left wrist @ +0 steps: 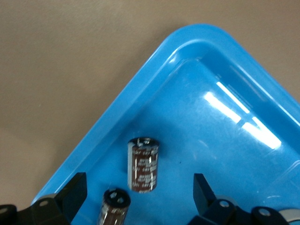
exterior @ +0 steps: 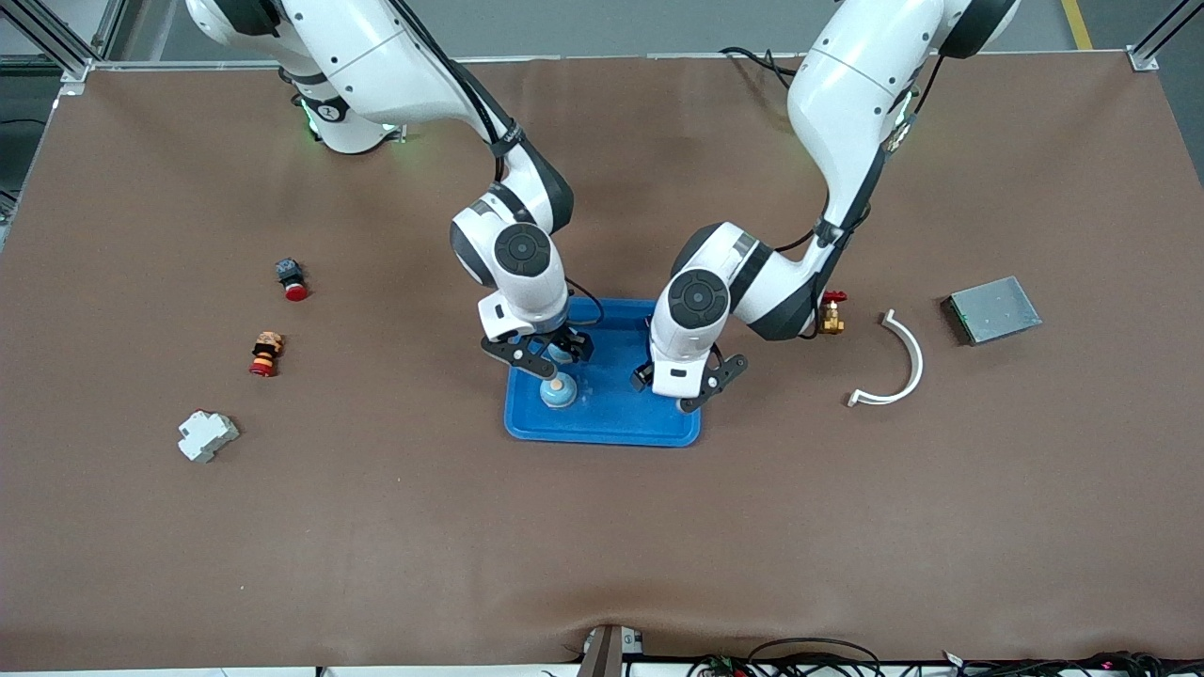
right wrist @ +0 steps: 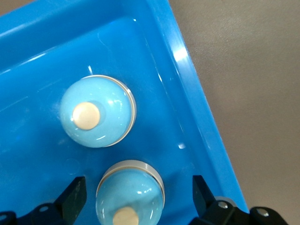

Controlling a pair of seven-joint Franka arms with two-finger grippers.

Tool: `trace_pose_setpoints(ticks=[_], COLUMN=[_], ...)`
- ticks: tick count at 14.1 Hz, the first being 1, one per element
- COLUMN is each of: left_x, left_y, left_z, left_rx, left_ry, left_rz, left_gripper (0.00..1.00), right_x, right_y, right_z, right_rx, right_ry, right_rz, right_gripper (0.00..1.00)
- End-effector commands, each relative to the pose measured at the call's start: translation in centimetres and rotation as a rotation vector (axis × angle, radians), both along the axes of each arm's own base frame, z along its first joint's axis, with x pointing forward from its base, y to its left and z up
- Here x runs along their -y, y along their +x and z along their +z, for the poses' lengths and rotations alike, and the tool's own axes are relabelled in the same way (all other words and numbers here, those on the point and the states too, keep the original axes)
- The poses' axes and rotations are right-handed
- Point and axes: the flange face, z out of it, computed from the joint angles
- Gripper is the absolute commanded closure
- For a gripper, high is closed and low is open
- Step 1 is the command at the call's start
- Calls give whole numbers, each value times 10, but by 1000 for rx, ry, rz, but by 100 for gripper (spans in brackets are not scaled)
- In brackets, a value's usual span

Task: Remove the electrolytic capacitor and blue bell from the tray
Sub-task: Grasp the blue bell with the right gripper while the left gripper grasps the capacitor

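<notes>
So the blue tray [exterior: 616, 423] in the middle of the table is holding everything that matters here. In the left wrist view two dark capacitors are showing inside it near a corner: one capacitor [left wrist: 143, 164] is lying just inside the tray wall, and a second capacitor [left wrist: 114, 208] is sitting right beside it, partly cut off at the picture's edge. In the right wrist view two light blue bells are standing upright in the tray: one bell [right wrist: 98, 111] with its cream knob on top, and a second bell [right wrist: 130, 194] just beside it, closer to the claw.

The left gripper [exterior: 689, 384] is hanging over the tray's end toward the left arm, fingers spread apart and gripping nothing. The right gripper [exterior: 546, 353] is hovering over the bells at the tray's other end, fingers also spread wide and empty.

Other stuff is lying around on the brown table [exterior: 602, 527]: a red button switch [exterior: 291, 278], a red and orange part [exterior: 265, 354] and a white breaker [exterior: 207, 435] toward the right arm's end, and a brass valve [exterior: 831, 315], a white curved clip [exterior: 894, 362] and a grey metal box [exterior: 992, 309] toward the left arm's end.
</notes>
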Motion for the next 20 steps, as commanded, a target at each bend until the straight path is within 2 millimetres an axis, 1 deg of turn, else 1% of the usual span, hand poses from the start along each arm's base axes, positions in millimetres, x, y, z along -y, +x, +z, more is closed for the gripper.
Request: trace_pose_setpoints(ticks=[1,6,7,9,11,13,15,16,17,18,19,20], left_x=[4,5,5,12,13,14,13,14,14,14,13,14], left_y=[7,8,7,6,6,5,6,6,6,6,7,6], left_z=[-16,-21,-24,-27,-29,-30,-29,-29,-29,-29,-27,-27], left_rx=[41,40,36,39,38,37,38,38,38,38,39,39], left_ry=[-2,-1,1,-2,-3,-2,-3,-4,-4,-4,-5,-4], left_rz=[-23,-22,-24,-24,-24,-22,-24,-26,-28,-29,-25,-23], left_gripper=[0,0,0,0,0,0,0,0,0,0,0,0], right_x=[-6,-11,-13,-21,-22,-26,-25,-26,-27,-26,-26,-26], right_y=[3,-2,-2,-8,-8,-3,-2,-2,-2,-1,-1,-1], right_z=[-6,-9,-9,-12,-15,-13,-12,-12,-12,-11,-11,-11], right_rx=[10,4,4,-1,-1,4,5,6,5,7,7,7], right_ry=[-17,-16,-11,-11,-13,-5,-3,-2,-1,-1,-1,-1], right_rz=[-6,-3,-5,5,2,-3,-5,-5,-2,-2,-3,-2], right_gripper=[0,0,0,0,0,0,0,6,18,34,55,81])
